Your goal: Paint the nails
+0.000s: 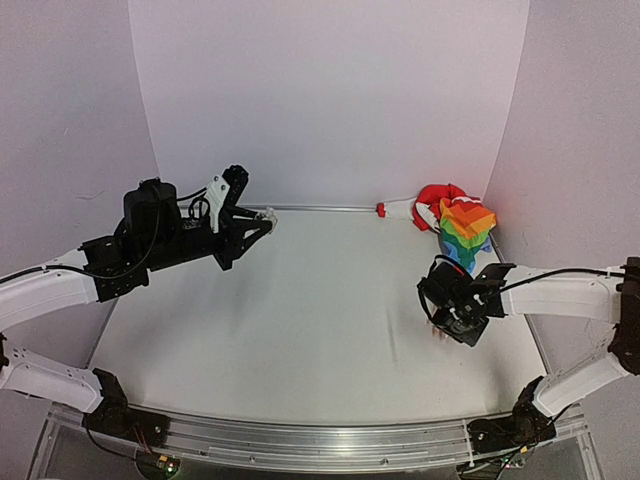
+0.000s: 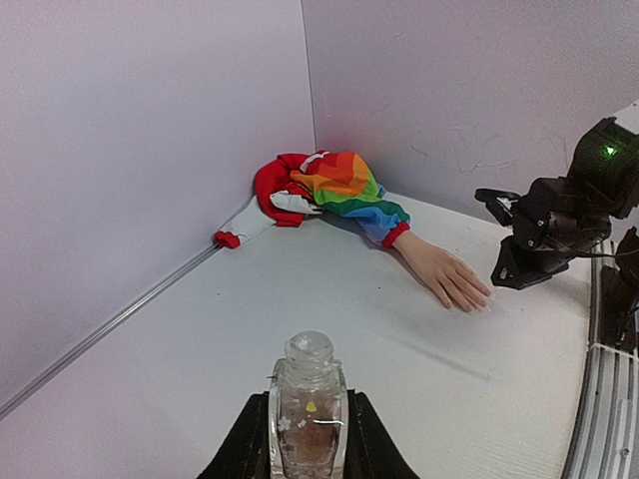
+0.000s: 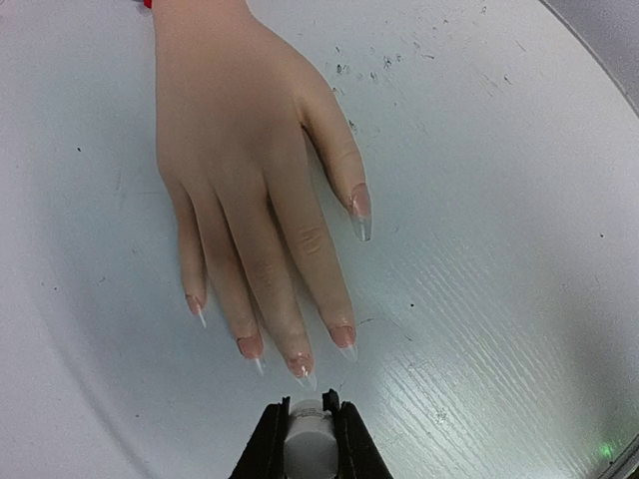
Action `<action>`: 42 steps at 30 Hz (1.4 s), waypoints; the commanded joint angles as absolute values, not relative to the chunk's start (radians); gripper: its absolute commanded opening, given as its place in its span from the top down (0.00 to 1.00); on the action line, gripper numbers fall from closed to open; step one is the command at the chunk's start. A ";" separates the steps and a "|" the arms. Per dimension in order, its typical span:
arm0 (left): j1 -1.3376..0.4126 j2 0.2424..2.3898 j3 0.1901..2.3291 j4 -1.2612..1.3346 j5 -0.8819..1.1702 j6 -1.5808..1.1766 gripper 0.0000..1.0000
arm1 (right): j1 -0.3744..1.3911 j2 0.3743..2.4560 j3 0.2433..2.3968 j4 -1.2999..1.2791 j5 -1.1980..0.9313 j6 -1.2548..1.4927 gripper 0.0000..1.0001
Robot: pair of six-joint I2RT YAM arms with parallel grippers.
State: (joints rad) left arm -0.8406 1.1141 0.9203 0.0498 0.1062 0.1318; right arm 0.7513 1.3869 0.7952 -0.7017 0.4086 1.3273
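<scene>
Nails point(image 3: 344, 336): long, clear-tipped, pointing at me just ahead of my right gripper point(image 3: 310, 424); the middle one lies closest, almost under its tip. They look thin, hard and glossy, so I expect slippery surfaces that want a light stroke, not pressure. No need to take hold of them; if steadying is needed, the back of the fake hand point(image 3: 240, 150) is the place, as it looks soft, rubbery and light and may slide on the table point(image 3: 479, 200).

Hand lies flat, palm down, fingers close together. Beyond it the red cuff point(image 2: 396, 236) and rainbow sleeve point(image 2: 349, 190) trail to the far corner.

Right fingers: clamped on a pale stub point(image 3: 308, 444), likely the brush cap; bristles not visible.
Left gripper point(image 2: 308, 439): closed around a clear bottle point(image 2: 310, 374), upright, well apart from the hand.
</scene>
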 commanded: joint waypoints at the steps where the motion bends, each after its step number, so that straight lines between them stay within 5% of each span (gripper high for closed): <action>1: -0.835 1.106 0.936 0.072 0.121 0.137 1.00 | 0.749 1.421 0.817 -0.732 0.482 1.307 1.00; 42: -0.834 1.096 0.935 0.069 0.117 0.142 1.00 | 0.747 1.562 0.884 -0.679 0.450 1.265 1.00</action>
State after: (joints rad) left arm -0.8406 1.1137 0.9203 0.0490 0.1101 0.1318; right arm 0.7513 1.5536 0.8494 -0.6909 0.4513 1.2806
